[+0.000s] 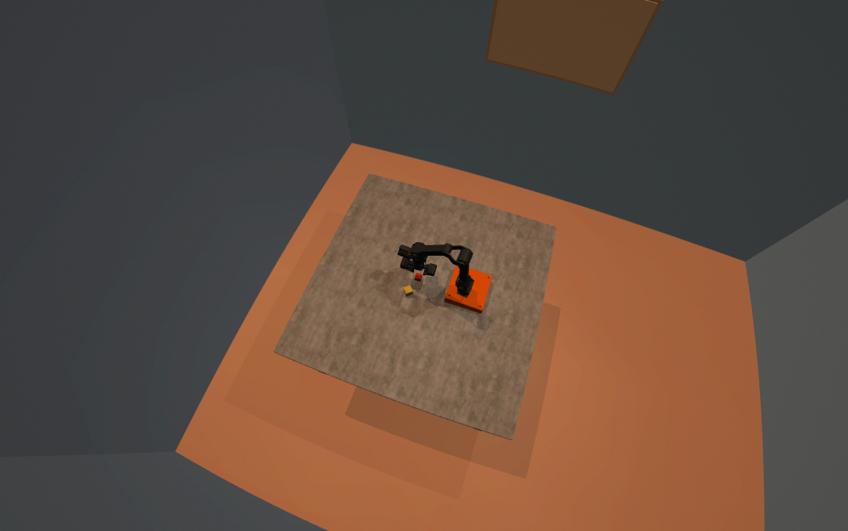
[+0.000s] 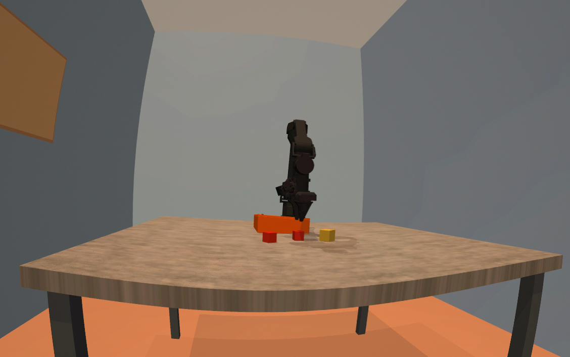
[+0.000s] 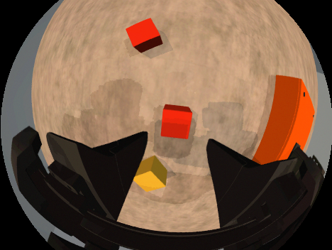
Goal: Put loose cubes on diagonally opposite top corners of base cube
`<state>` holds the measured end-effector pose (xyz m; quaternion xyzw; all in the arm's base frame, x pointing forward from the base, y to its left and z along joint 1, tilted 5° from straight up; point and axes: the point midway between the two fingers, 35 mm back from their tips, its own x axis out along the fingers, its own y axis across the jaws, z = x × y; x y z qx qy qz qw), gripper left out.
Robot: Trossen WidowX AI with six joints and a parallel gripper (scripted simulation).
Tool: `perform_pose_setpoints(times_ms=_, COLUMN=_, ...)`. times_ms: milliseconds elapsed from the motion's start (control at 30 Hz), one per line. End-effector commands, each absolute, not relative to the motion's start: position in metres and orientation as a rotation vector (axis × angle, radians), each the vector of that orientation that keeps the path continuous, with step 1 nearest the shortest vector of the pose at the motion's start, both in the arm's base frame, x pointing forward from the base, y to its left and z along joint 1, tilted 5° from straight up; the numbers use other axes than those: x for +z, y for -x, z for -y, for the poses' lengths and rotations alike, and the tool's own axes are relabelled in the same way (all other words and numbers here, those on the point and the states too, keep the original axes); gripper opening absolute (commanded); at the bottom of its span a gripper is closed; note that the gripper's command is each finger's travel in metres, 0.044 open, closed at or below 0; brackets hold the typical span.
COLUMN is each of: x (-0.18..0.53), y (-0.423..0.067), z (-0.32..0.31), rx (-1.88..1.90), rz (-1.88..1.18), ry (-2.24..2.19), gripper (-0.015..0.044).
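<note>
Three small cubes lie on the wooden table (image 1: 375, 350) (image 2: 209, 261) (image 3: 212, 30). One red cube (image 1: 418, 276) (image 2: 298, 235) (image 3: 176, 121) sits straight below my gripper (image 1: 420, 270) (image 2: 300, 218) (image 3: 176, 138). The gripper is open and empty, pointing down, with its fingertips a little above this cube and to either side of it. A second red cube (image 2: 269, 236) (image 3: 145, 35) lies further off; in the top view the arm hides it. A yellow cube (image 1: 408, 289) (image 2: 327, 234) (image 3: 150, 174) lies close by, next to one finger in the wrist view.
The arm stands on an orange base plate (image 1: 478, 294) (image 2: 273, 223) (image 3: 283, 119) just behind the cubes. The three cubes lie apart from one another in front of the plate.
</note>
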<state>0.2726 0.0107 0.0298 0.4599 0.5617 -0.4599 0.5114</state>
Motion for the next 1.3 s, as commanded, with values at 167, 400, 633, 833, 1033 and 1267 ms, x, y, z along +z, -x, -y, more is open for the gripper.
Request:
perform_pose_setpoints(times_ms=167, x=0.009, y=-0.272, z=-0.011, rx=-1.105, rz=-1.342, ry=-1.110, gripper=0.0265)
perform_pose_setpoints(times_ms=400, x=0.003, y=-0.272, z=-0.012, rx=-1.105, rz=-1.342, ry=-1.110, gripper=0.0265)
perform_pose_setpoints(times_ms=633, x=-0.009, y=-0.271, z=-0.012, rx=-1.106, rz=-1.342, ry=-1.110, gripper=0.0265)
perform_pose_setpoints(times_ms=833, x=-0.019, y=-0.271, z=-0.012, rx=-1.106, rz=-1.342, ry=-1.110, gripper=0.0265)
perform_pose_setpoints(times_ms=1033, x=-0.024, y=-0.270, z=-0.013, rx=-1.106, rz=-1.342, ry=-1.110, gripper=0.0239)
perform_pose_setpoints(times_ms=1267, x=-0.024, y=-0.270, z=-0.013, rx=-1.106, rz=-1.342, ry=-1.110, gripper=0.0105)
